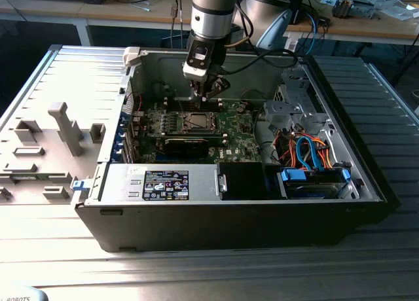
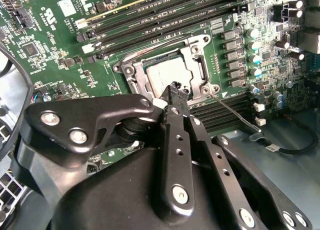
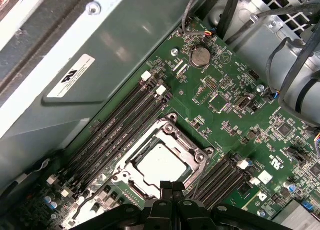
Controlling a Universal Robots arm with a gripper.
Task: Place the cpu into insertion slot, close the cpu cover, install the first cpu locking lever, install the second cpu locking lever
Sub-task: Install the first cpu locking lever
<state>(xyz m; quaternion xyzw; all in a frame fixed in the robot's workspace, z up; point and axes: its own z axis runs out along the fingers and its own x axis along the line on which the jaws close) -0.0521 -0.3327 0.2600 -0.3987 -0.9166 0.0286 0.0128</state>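
The cpu, a silver-topped square, lies in the insertion slot on the green motherboard. Its pin field is hidden under the chip. The cpu cover, a metal frame, lies flat around the chip. A thin wire locking lever sticks out from one corner of the socket, away from the frame. My gripper is shut with nothing visible between its fingers. Its tip hovers at the socket's edge, some way from that corner.
Black memory slots run along both sides of the socket. A coin battery sits further off. The grey case wall rises close by. Coloured cables and a drive bay are at the exterior view's right, and a long black card lies before the socket.
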